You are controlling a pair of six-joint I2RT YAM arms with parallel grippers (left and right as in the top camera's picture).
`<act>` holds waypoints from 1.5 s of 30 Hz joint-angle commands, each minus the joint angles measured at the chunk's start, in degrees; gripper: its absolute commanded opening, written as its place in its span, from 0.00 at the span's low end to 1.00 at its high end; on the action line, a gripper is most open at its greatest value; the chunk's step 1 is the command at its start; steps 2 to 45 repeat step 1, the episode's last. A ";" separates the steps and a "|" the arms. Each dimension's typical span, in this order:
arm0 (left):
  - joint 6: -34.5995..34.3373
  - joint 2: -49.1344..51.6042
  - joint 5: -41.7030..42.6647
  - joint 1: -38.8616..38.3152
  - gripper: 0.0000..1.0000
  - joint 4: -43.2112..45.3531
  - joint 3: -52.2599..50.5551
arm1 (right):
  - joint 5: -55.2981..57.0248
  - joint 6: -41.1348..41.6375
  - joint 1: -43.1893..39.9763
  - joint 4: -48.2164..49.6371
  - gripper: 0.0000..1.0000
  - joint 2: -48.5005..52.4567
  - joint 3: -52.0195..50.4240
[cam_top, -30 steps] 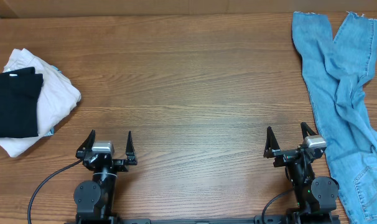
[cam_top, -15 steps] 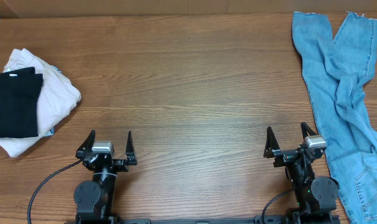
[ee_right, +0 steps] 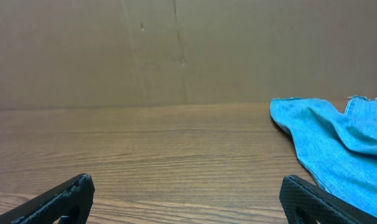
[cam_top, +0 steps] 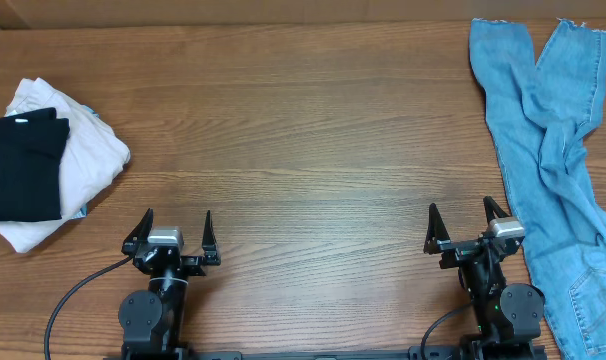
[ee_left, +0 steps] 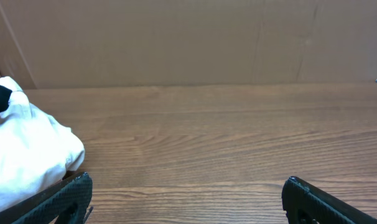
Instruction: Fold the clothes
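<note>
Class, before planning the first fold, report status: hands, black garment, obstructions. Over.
Left hand open, right hand open, both empty. Black garment atop white bundle, far left, untouched. Jeans far right, out of the way.

Nothing legible in any view: no words, numbers or brand marks to read. One candidate only: the plain black garment of soft thin fabric (cam_top: 21,165) carries a tiny pale tag (cam_top: 21,121) near its far edge, too small to make out.
</note>
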 commanded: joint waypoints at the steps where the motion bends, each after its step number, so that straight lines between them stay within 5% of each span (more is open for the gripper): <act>1: -1.18 -0.63 -0.79 -0.22 1.00 0.04 -0.28 | -0.04 -0.13 0.24 0.28 1.00 -0.61 -0.59; 45: -1.18 -0.63 -0.79 -0.22 1.00 0.04 -0.28 | -0.04 -0.13 0.24 0.28 1.00 -0.61 -0.59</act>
